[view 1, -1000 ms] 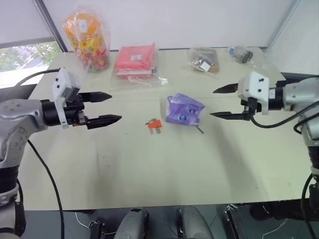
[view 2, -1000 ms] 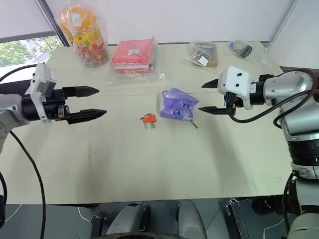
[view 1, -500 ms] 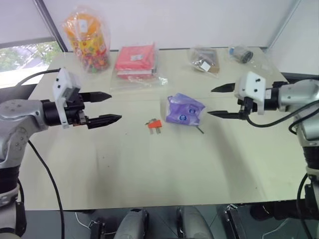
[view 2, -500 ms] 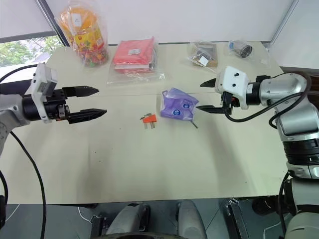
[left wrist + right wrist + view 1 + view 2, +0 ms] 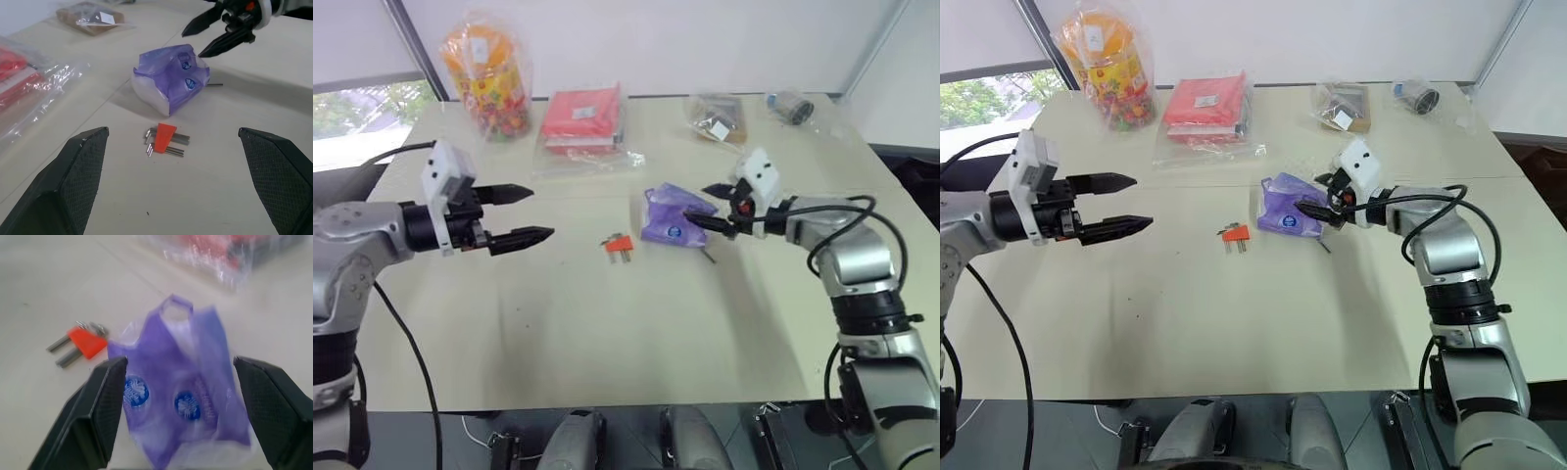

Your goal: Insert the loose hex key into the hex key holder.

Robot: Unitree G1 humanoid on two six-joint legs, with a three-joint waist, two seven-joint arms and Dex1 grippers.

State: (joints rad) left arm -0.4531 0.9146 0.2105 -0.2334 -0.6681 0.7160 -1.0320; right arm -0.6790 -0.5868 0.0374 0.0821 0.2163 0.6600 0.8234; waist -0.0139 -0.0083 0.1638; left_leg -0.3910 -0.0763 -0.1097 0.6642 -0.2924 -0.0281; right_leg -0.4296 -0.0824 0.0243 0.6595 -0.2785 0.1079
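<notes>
- Left gripper point(image 5: 527, 213) hangs at mid-left, fingers wide apart, holding nothing.
- Right gripper point(image 5: 705, 206) sits over the purple bag point(image 5: 672, 217), fingers spread, nothing in them.
- Holder point(image 5: 619, 246) lies mid-table, just left of the bag.
- Hex key point(image 5: 708, 256) pokes out at the bag's lower right.

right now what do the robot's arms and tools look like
Both arms are silver-grey metal with black cables looping alongside. Each wrist carries a white block. The left tool and right tool each have two black tapered fingers with textured pads.
</notes>
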